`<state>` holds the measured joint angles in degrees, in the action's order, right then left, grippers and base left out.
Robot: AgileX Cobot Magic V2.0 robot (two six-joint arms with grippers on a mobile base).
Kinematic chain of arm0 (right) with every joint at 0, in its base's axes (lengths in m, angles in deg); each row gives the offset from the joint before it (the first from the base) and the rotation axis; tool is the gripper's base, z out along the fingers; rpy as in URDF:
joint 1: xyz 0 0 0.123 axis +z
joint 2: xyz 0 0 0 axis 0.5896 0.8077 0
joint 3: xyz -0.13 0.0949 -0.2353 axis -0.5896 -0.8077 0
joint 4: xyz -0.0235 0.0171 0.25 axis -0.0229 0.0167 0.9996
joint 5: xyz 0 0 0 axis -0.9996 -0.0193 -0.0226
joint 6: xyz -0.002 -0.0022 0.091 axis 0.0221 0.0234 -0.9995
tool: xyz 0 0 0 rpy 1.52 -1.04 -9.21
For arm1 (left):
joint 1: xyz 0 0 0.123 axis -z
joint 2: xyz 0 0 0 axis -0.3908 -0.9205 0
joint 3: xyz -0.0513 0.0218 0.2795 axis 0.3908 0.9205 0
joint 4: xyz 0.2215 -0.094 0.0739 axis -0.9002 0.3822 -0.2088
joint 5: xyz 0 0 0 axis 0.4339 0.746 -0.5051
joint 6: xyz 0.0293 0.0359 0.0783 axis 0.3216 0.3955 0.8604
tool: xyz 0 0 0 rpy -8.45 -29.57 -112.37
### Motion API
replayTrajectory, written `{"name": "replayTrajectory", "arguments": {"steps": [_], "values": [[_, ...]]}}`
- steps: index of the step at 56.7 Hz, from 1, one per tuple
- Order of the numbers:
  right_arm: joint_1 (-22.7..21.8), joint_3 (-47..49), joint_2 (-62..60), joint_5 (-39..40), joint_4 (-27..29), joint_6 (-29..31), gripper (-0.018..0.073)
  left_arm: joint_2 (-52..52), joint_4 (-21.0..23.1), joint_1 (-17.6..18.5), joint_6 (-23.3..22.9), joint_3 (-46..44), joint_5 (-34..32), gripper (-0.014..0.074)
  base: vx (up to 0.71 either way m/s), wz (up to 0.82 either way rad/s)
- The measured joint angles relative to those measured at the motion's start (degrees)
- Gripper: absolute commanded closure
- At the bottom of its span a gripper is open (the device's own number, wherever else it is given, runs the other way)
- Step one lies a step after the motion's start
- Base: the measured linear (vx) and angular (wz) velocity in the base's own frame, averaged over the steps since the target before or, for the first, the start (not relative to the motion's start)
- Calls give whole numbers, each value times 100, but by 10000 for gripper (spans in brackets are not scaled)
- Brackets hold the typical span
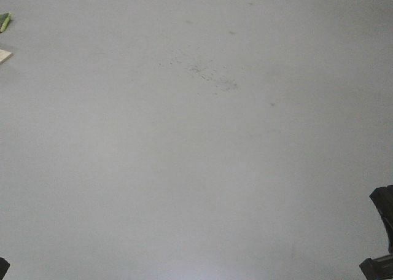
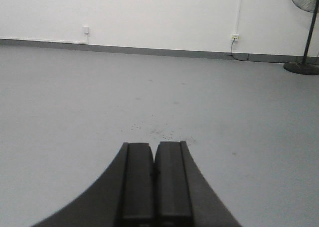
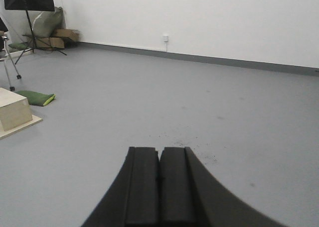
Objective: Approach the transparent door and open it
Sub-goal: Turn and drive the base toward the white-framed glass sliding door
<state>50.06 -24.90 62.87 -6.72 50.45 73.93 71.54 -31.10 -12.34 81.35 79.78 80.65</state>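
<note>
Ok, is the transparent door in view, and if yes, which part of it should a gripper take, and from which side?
No. No view shows a door or a handle: mostly grey floor and a white wall, with a standing fan and a few other things at the edges. So the part to grip and the side of approach cannot be told yet. The left gripper and the right gripper are both shut and empty.

Light is soft and even throughout. In the front view the floor [image 1: 196,169] is grainy and washed out, with a pale glare patch at its bottom edge. In the wrist views the wall [image 2: 159,13] is bright, near white; the left gripper [image 2: 154,146] and right gripper [image 3: 159,150] read as dark, soft-edged masses.
</note>
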Motion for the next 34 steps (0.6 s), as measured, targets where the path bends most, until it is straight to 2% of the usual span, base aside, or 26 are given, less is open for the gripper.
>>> {"name": "replayTrajectory", "arguments": {"steps": [34], "values": [[0,0,0,0,0,0,561,0,0,0,0,0,0,596,53,32]]}}
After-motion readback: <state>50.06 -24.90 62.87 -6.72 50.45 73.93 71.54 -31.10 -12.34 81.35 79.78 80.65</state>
